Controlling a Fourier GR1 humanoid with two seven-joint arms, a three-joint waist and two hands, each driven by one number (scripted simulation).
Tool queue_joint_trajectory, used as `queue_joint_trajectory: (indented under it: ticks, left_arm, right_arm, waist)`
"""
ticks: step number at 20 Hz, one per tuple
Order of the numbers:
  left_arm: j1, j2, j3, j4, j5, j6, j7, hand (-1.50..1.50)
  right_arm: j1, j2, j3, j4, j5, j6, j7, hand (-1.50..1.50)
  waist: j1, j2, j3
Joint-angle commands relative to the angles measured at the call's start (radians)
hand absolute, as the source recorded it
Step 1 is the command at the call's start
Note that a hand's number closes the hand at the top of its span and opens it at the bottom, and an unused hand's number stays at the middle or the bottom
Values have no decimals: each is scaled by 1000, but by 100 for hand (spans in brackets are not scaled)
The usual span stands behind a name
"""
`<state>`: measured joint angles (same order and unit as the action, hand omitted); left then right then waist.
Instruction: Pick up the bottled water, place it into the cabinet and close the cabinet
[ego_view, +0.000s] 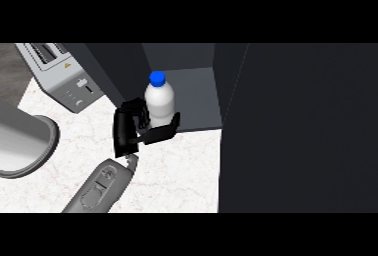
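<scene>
While gripped by hand (133, 127): upright bottle (161, 102).

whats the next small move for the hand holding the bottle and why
Probably ease the bottled water a little deeper and set it down. The left hand is curled round its lower part, and the bottle stands upright at the front edge of the cabinet shelf, not clearly inside yet.

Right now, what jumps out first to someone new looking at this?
The white water bottle with its blue cap, upright at the front edge of the open dark cabinet, with the left hand curled round it. The cabinet's big dark door fills the right side. A grey toaster sits upper left.
</scene>
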<state>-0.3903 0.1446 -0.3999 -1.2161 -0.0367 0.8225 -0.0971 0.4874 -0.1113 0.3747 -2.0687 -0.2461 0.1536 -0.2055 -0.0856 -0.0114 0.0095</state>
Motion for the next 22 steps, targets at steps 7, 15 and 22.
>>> queue_joint_trajectory:
  ticks: [7, 15, 22]
  left_arm:
    - [-256, 58, 75, 239, -20, -39, 112, -150]
    - [-322, 25, 63, 335, -8, -29, 149, -150]
    - [-298, 13, 87, 253, 99, -93, 26, -150]
  right_arm:
    - [-4, 7, 15, 8, 5, -1, -4, -150]
    - [-6, 8, 19, 26, 16, 2, -19, -150]
    - [55, -20, 1, -31, -14, 9, -16, -150]
  waist:
    - [-38, 43, -10]
    - [-19, 41, -11]
    - [-15, 36, -14]
